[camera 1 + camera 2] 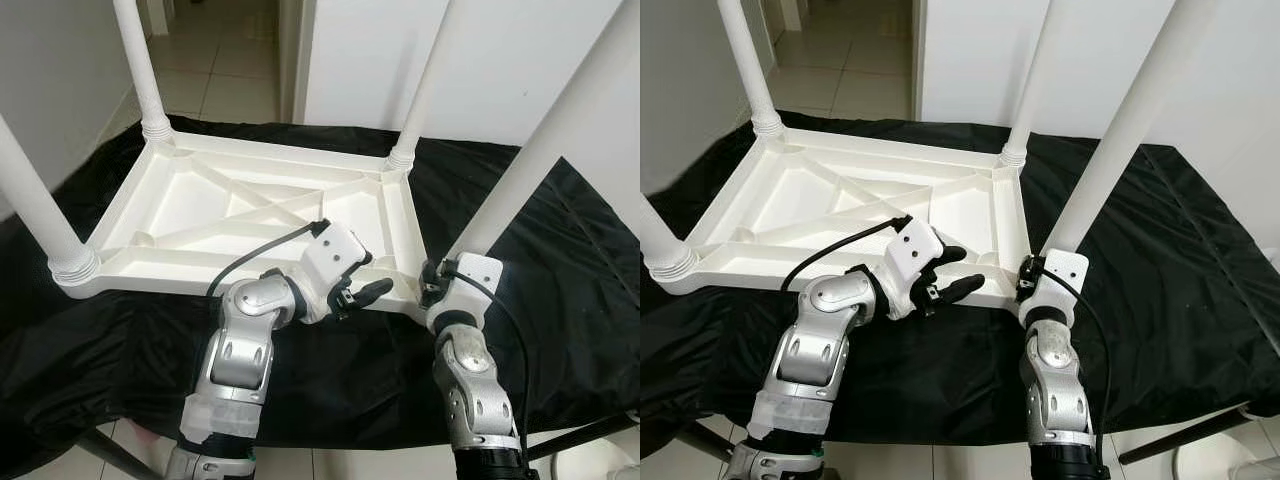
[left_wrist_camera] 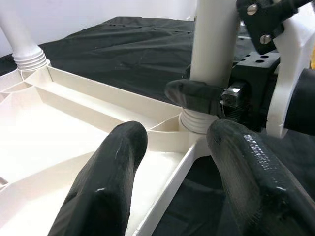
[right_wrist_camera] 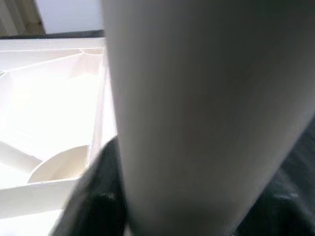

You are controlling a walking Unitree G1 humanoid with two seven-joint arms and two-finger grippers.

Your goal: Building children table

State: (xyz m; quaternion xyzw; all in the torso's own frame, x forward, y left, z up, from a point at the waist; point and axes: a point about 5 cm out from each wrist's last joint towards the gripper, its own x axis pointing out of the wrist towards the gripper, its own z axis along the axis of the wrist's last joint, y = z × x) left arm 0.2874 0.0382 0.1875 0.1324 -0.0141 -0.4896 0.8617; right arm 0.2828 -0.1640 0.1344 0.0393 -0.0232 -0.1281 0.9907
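A white plastic children's table (image 1: 190,205) lies upside down on a black cloth, ribbed underside up. White legs stand in its corners: far left (image 1: 140,70), far right (image 1: 425,90), near left (image 1: 30,200) and near right (image 1: 545,140). My left gripper (image 1: 372,276) hovers open over the table's front rim, close to the near right corner, with nothing between its fingers (image 2: 113,172). My right gripper (image 1: 432,283) is shut around the base of the near right leg (image 2: 211,39), just above its threaded collar (image 2: 197,120). In the right wrist view that leg (image 3: 197,98) is pressed close between dark fingers (image 3: 96,196).
The black cloth (image 1: 560,290) covers a work surface whose front edge runs just below my arms. Its frame legs (image 1: 590,432) show beneath. White walls (image 1: 500,60) stand behind, and a doorway with tiled floor (image 1: 220,70) opens at the far left.
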